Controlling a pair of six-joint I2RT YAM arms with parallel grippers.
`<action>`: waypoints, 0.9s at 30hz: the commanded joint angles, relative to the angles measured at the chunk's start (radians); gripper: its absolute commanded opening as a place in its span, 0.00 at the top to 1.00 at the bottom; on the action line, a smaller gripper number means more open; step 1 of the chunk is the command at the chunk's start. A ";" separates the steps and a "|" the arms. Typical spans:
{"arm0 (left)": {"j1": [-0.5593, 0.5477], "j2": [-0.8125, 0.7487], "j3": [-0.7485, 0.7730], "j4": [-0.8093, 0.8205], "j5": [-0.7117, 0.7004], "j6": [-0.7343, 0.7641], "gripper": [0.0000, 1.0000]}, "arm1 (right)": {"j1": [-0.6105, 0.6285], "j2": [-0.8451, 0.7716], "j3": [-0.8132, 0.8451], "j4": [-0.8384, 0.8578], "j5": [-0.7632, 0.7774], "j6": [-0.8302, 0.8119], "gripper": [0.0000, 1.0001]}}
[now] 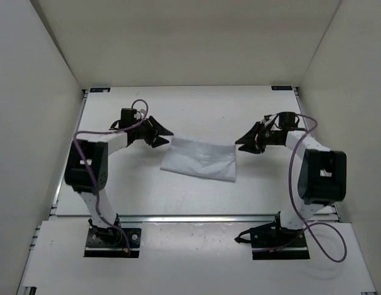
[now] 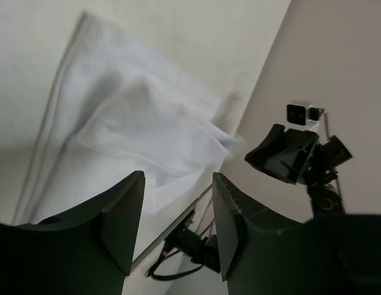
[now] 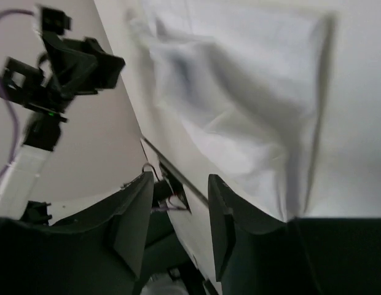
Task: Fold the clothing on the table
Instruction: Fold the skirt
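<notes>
Presently we list one piece of clothing [image 1: 200,158]: thin white cloth lying flat and creased at the centre of the frame. We judge it light, limp and not fragile, best pinched at a corner or edge. Both the left gripper [image 1: 168,137] and the right gripper [image 1: 241,145] have their jaws parted and hold nothing, each just beside one end of the cloth. The table [image 1: 270,184] is matte white, enclosed by plain white walls [image 1: 31,123].

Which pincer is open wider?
The left pincer: its gap looks somewhat wider than the right pincer's. Both are open and empty.
</notes>
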 commanded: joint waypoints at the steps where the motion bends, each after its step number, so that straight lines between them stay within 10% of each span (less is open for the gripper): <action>1: 0.031 0.128 0.060 0.415 0.165 -0.270 0.39 | -0.062 0.085 0.106 0.223 -0.029 0.101 0.61; 5: 0.069 0.166 0.080 0.494 0.193 -0.309 0.42 | -0.058 0.109 0.141 0.130 0.104 0.008 0.50; 12: 0.088 0.054 -0.015 0.088 0.051 0.045 0.42 | 0.039 0.124 0.086 -0.057 0.354 -0.183 0.43; 16: 0.028 0.061 0.077 -0.188 -0.205 0.319 0.44 | 0.105 0.127 0.057 -0.090 0.518 -0.210 0.45; 27: -0.151 0.116 0.134 -0.380 -0.570 0.461 0.52 | 0.315 0.251 0.170 -0.281 0.933 -0.163 0.58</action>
